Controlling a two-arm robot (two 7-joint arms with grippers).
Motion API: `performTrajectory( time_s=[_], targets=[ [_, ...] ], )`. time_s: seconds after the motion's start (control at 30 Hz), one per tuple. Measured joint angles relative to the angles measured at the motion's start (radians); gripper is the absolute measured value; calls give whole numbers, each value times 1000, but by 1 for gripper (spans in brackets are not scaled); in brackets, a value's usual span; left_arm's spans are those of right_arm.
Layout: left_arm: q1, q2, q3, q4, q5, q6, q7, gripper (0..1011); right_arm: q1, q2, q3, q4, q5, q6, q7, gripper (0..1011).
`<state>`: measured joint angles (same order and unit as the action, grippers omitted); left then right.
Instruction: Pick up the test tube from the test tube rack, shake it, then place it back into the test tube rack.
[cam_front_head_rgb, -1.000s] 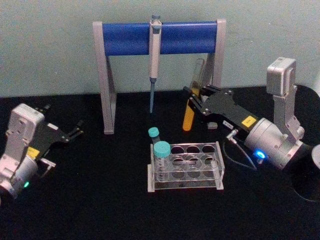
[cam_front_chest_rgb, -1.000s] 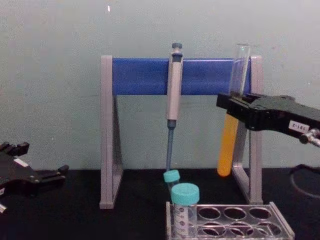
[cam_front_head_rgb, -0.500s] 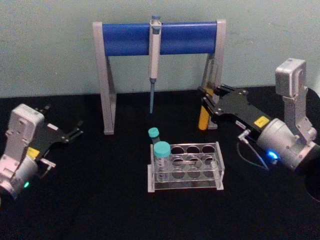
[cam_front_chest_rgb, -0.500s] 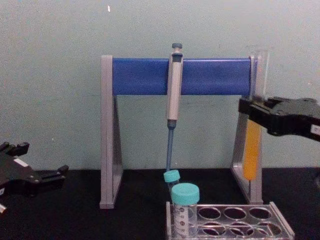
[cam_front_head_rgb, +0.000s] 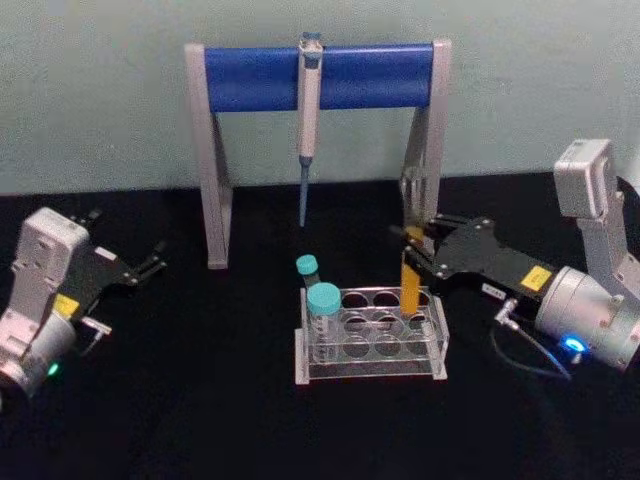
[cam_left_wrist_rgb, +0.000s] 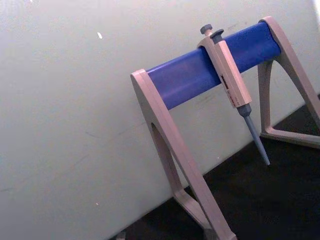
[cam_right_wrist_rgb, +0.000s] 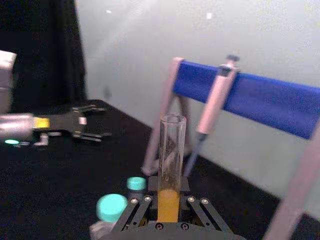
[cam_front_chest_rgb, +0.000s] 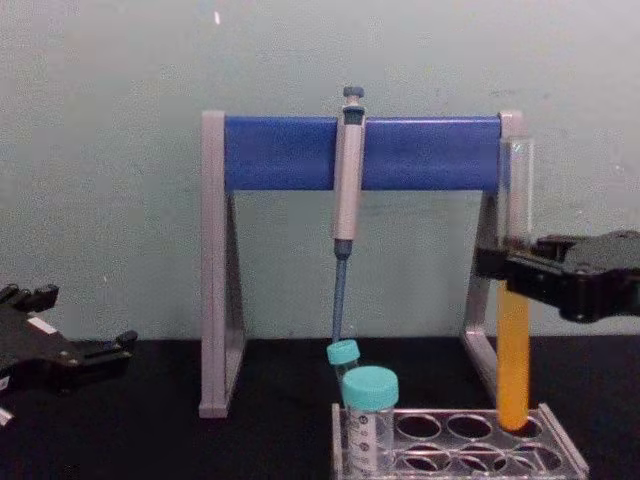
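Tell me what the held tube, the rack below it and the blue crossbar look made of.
Test tube, in the right gripper: clear glass, likely; see-through wall, orange liquid visible inside. Test tube rack: clear, glossy plastic, probably acrylic; the dark table shows through its plates. Blue crossbar: matte, opaque, perhaps foam or plastic. Left gripper sits parked at left.

Head view: high, forward-down over black table (cam_front_head_rgb: 200, 400). Chest view: lower, level, side-on, nearer tall grey stand with blue crossbar (cam_front_chest_rgb: 280, 152). Left wrist view: tilted, facing stand and pale wall (cam_left_wrist_rgb: 75, 100). Right wrist view: over right gripper (cam_right_wrist_rgb: 169, 202) clamping long clear glass test tube (cam_right_wrist_rgb: 171, 145), toward stand. All share stand, hanging grey pipette (cam_front_head_rgb: 309, 90).
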<state>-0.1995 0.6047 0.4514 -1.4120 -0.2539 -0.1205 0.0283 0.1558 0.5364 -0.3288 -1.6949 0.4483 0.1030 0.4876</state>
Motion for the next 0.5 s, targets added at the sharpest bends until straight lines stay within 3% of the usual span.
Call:
performTrajectory(
  time_s=[0.1,0.23,0.5],
  targets=[
    [0,0,0,0,0,0,0,1001,11,-5,-18,5,45,10,35,230],
    [0,0,0,0,0,0,0,1002,33,-30,-39,34,73,-5,52,230],
    [0,0,0,0,0,0,0,1002,84,-96,-61,111,61,-104,11,230]
  ],
)
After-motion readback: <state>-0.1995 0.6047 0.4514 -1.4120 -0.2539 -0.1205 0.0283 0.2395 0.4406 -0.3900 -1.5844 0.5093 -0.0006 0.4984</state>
